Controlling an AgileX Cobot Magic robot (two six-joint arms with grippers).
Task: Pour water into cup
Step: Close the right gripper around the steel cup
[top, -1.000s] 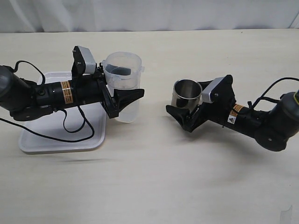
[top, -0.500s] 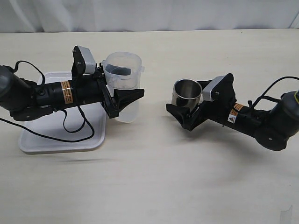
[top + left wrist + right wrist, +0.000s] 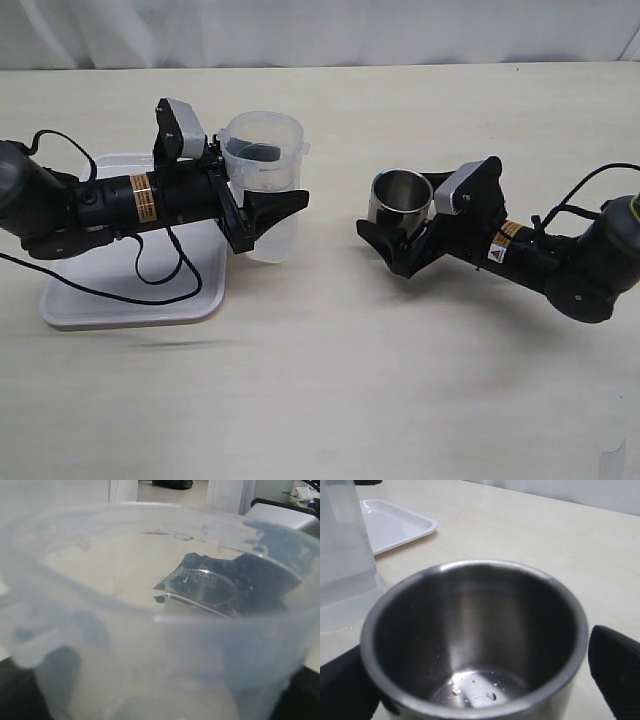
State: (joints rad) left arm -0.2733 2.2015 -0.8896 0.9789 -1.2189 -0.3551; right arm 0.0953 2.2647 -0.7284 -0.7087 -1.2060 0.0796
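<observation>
- The white tray (image 3: 130, 295) is lying near the left edge of the counter (image 3: 320, 400), with the left arm (image 3: 110, 205) stretching across it.
- The left hand (image 3: 262, 188) is gripping the translucent beaker (image 3: 262, 140) from both sides and holding it upright just beyond the tray's right rim.
- The right hand (image 3: 393, 228) is open around the steel cup (image 3: 400, 195), one finger passing in front of it.
- The cup is standing upright to the right of the counter's middle, well apart from the beaker.
- A black cable (image 3: 150, 285) is looping over the tray.
</observation>
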